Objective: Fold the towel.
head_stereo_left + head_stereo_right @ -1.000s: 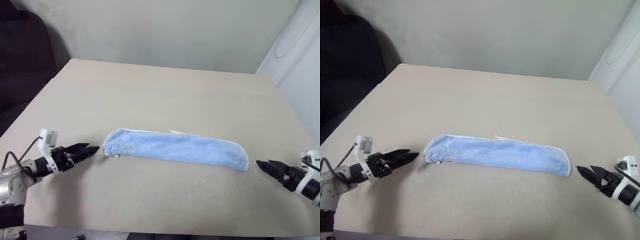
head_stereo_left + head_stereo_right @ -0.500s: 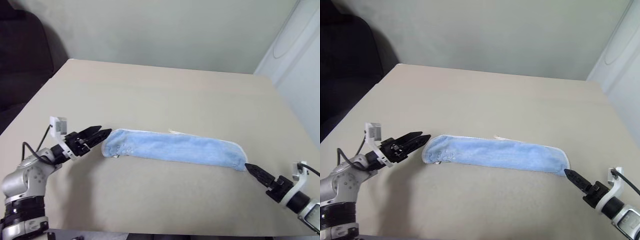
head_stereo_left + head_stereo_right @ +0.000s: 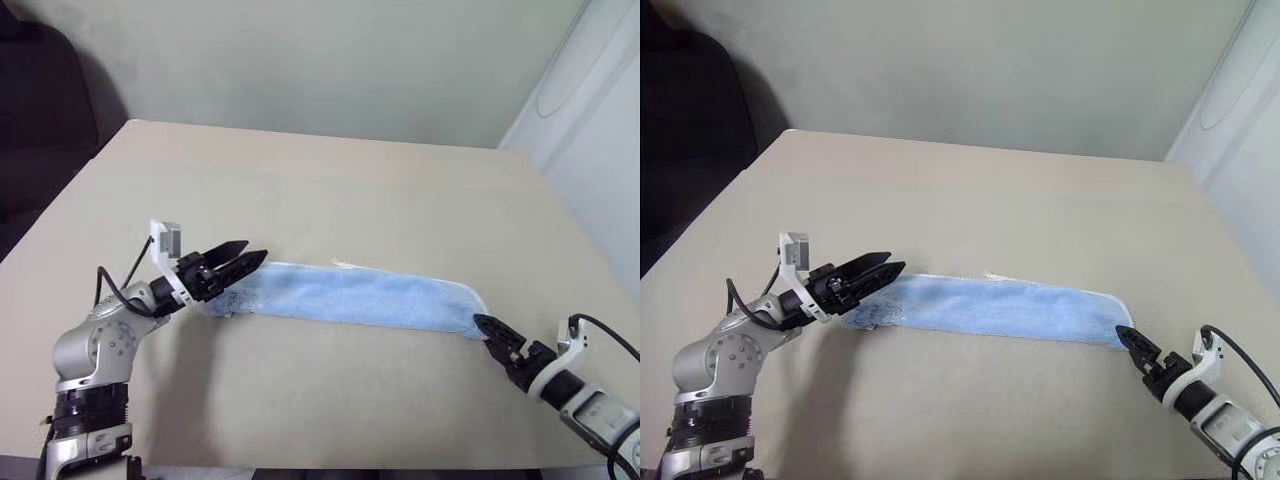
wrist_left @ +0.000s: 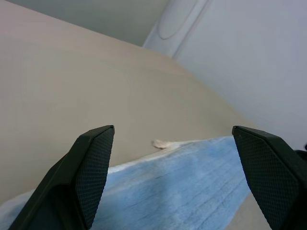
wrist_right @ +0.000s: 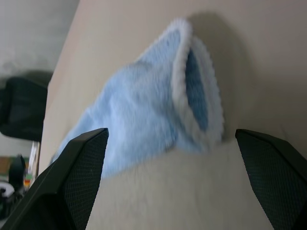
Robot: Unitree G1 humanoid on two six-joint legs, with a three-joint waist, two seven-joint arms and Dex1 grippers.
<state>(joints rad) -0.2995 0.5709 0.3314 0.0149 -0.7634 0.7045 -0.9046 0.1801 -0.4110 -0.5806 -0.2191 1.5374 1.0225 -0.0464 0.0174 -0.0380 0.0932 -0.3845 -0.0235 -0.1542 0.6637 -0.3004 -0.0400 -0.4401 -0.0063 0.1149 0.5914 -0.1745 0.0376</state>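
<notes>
The light-blue towel (image 3: pixel 365 297), folded into a long narrow strip, is lying flat, stretching from nine to three o'clock.

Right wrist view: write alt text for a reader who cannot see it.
A light-blue towel, folded into a long strip, lies on a tan table with its near end facing the camera, the white-edged layers gaping slightly apart. The right gripper is open, its two black fingers standing wide to either side of that end, neither touching it.
</notes>
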